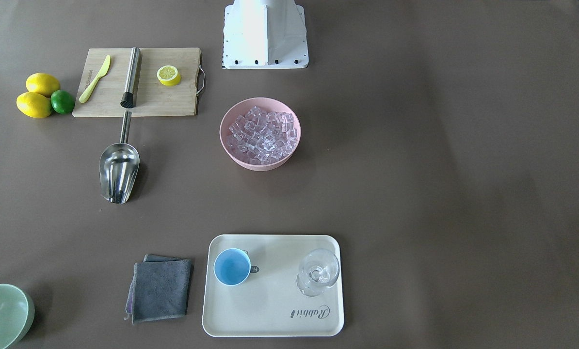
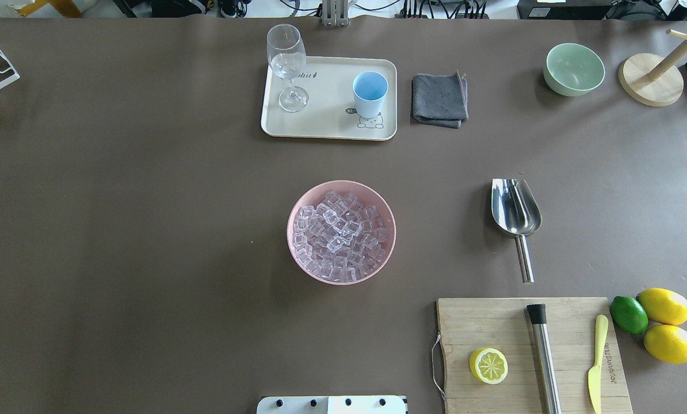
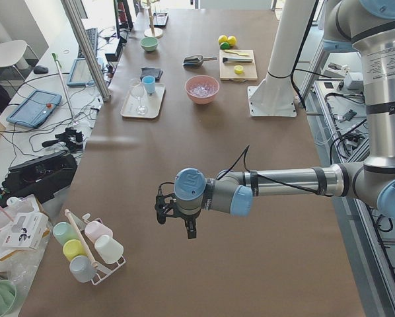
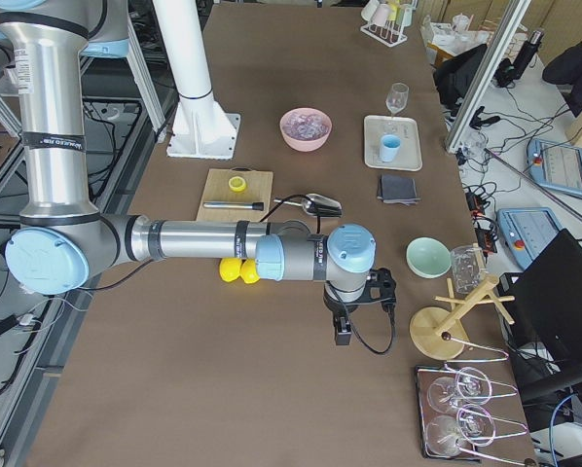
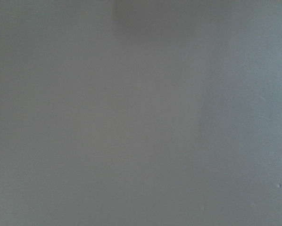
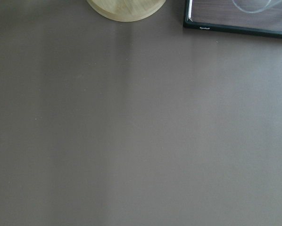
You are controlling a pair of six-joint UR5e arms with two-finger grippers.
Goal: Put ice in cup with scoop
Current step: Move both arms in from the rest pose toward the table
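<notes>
Showing the table with the scooping not yet begun. At the extreme left, the left gripper (image 3: 189, 228) is hanging over bare brown table, well apart from every object. Its fingers are spread open, and its wrist camera is showing only blank surface.

Moving rightward, a cream rectangular tray (image 2: 326, 123) is lying at the far edge. It is carrying a clear stemmed glass (image 2: 287, 57) on its left and the small round light-blue cup (image 2: 370, 92) on its right, the cup standing upright and empty. Nearer than the tray, at the table's centre, the many small clear ice cubes (image 2: 340, 230) are sitting heaped in a round pink bowl (image 2: 290, 230).

Right of the bowl, the shiny stainless-steel scoop (image 2: 515, 208) is lying on the table with its trough open upward. Its long axis is running near to far: the trough is pointing far and the thin rod handle is pointing near, toward a wooden cutting board (image 2: 493, 322) whose edge is lying just beside the handle's end.

At the extreme right, the right gripper (image 4: 341, 331) is hovering over bare table near a round wooden stand base (image 2: 642, 92); its fingers are likewise spread open. The scoop is lying to the left of this gripper, on the right arm's half, so the right arm is judged the nearer one for taking the handle.
</notes>
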